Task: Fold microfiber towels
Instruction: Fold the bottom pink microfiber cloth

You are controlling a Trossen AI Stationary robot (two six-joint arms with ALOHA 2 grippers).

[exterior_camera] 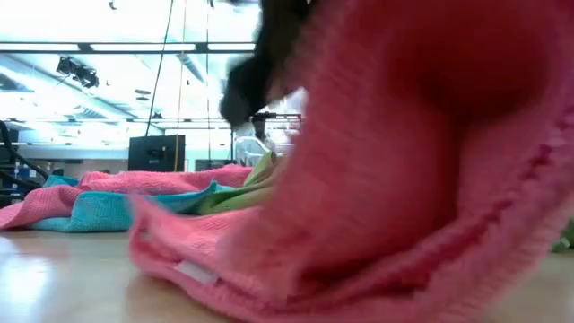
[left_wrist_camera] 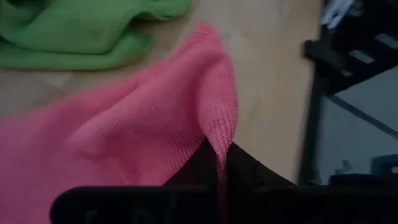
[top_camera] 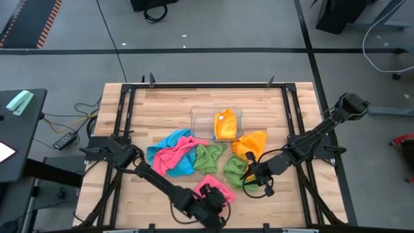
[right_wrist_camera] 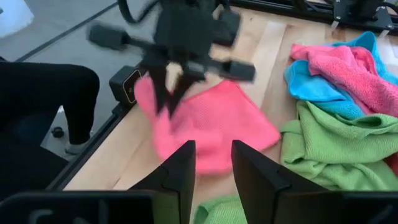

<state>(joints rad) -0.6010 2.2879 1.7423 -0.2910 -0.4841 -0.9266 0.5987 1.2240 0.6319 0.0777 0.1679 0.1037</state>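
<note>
A pink towel point(top_camera: 218, 187) lies near the table's near edge, with my left gripper point(top_camera: 212, 199) shut on its near edge; the right wrist view shows that gripper point(right_wrist_camera: 166, 99) above the cloth point(right_wrist_camera: 217, 124). In the low view the pink towel point(exterior_camera: 404, 188) fills the right side. Farther back lie a blue towel point(top_camera: 162, 147), another pink towel point(top_camera: 178, 159), two green towels point(top_camera: 208, 155) point(top_camera: 234, 169) and an orange towel point(top_camera: 252, 144). My right gripper point(top_camera: 248, 175) hovers open over the right-hand green towel, nothing between its fingers point(right_wrist_camera: 180, 171). My left gripper pinches the pink towel's hemmed edge point(left_wrist_camera: 222, 138) between its two fingers; one layer or several, I cannot tell. The fingers point(right_wrist_camera: 158, 93) come slanting down from the table's left. The held edge is raised; the rest of the towel point(right_wrist_camera: 249, 124) lies on the table.
A clear plastic tray point(top_camera: 199, 118) at the table's middle holds another orange towel point(top_camera: 225, 124). Black frame rails point(top_camera: 123, 123) run along the table's sides. Bare wood shows at the near left point(top_camera: 123, 200) and the far side point(top_camera: 168, 100). A person's dark leg point(right_wrist_camera: 43, 93) stands beyond the near edge.
</note>
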